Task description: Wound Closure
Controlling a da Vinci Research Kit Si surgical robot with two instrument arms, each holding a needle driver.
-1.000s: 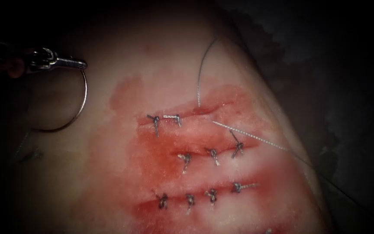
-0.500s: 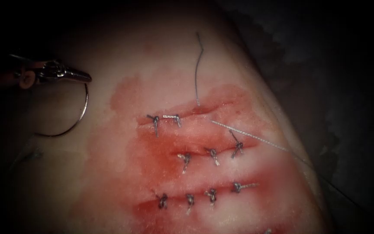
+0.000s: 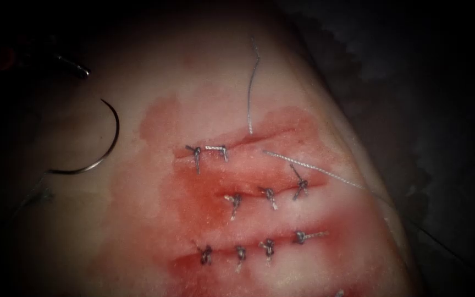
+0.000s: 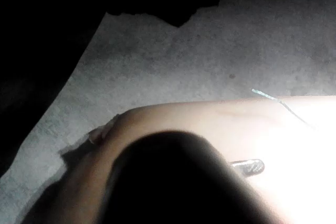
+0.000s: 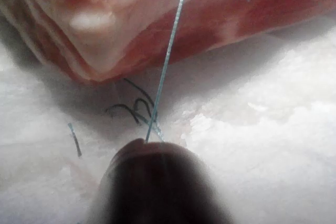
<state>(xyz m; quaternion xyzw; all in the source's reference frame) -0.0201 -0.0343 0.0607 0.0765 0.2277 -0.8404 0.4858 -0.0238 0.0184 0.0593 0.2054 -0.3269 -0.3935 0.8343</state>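
The curved needle point(image 3: 115, 137) lies loose on the tissue point(image 3: 138, 231), left of the cuts and not in it. My left tool point(image 3: 78, 70) hangs above and left of the needle, jaws open, holding nothing; one jaw tip point(image 4: 249, 166) shows over the tissue point(image 4: 210, 121). At the upper cut point(image 3: 259, 138) a free thread end point(image 3: 251, 93) curls upward. A long thread point(image 3: 314, 170) leaves that cut and runs off to the right. That thread point(image 5: 168, 56) runs taut to my right tool point(image 5: 148, 141), which is shut on it below the tissue's edge point(image 5: 173, 19).
Three rows of cuts carry several knotted stitches point(image 3: 270, 195) amid red fluid point(image 3: 204, 203). Cut ends of thread point(image 5: 131, 109) lie on the white pad by the right tool. The tissue falls away to dark cloth point(image 3: 413, 82) on the right.
The left tool let go of the needle and drew back up and to the left. The needle settled onto the tissue. The free thread end at the upper cut shifted slightly.
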